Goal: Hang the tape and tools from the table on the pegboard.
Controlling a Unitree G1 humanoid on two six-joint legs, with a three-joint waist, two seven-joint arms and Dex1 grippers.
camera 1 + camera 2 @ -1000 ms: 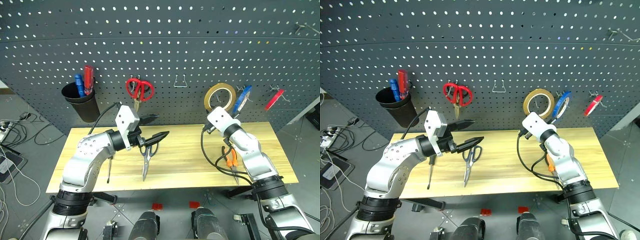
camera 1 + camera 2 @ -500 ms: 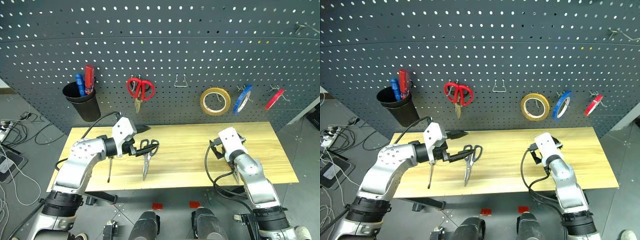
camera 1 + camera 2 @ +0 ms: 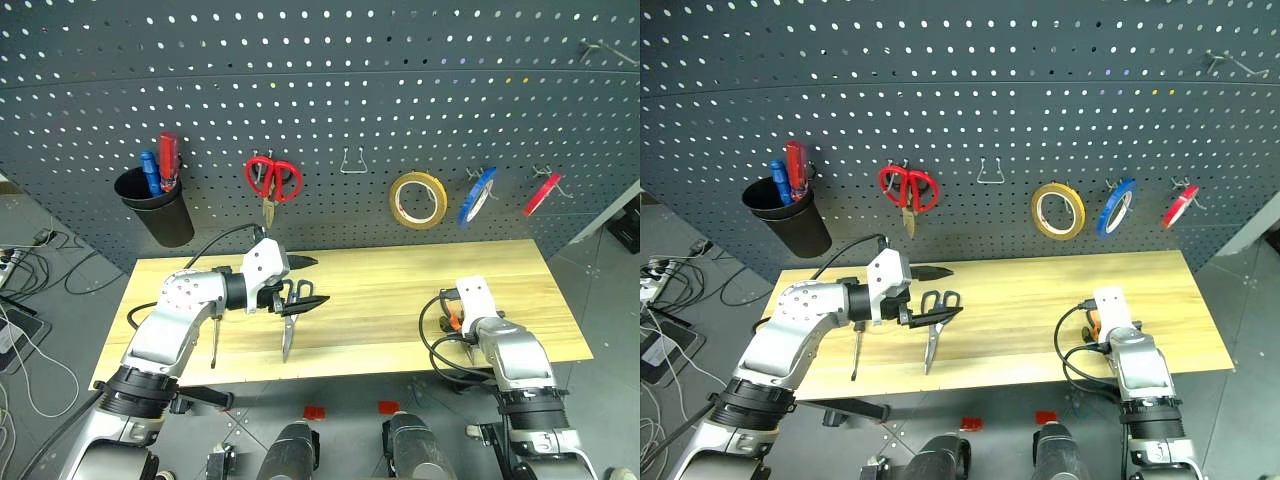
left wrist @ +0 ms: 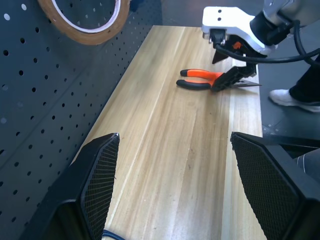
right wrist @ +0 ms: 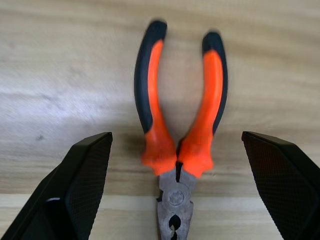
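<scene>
Right gripper [image 5: 175,145] is hanging wide open over the pliers [image 5: 177,130], fingers [image 5: 75,190] straddling the orange-and-black handles with nothing gripped; the pliers are lying flat on the bench [image 3: 400,300] near its right end, jaws toward the wrist camera, handles splayed. Left gripper [image 3: 300,298] is also standing open and empty, hovering just above the steel scissors [image 3: 290,320] at the bench's left-middle (can't tell if a fingertip is touching the dark handles). Screwdriver [image 3: 214,335] with the orange-and-black handle is lying on the bench just left of the scissors, untouched. Tan tape [image 3: 418,199] is already sitting on a hook on the pegboard [image 3: 400,90], next to the blue roll [image 3: 477,196] and the red roll [image 3: 542,193], so I'm reading the tape step as done and three tools as outstanding. Red scissors [image 3: 272,180] and the black cup [image 3: 156,207] of screwdrivers on the board are not ours. Step in hand, as I'm judging it: the pliers pick with the right arm, scissors possibly being lined up by the left. Next move is calling for the right gripper to drop straight down and be closing across both handles near the pivot, so they're not scissoring open on the lift, then carrying to a free hook such as the bare wire one [image 3: 350,162] at board centre. Risk I'm seeing: pinching one handle only and the tool swinging.
</scene>
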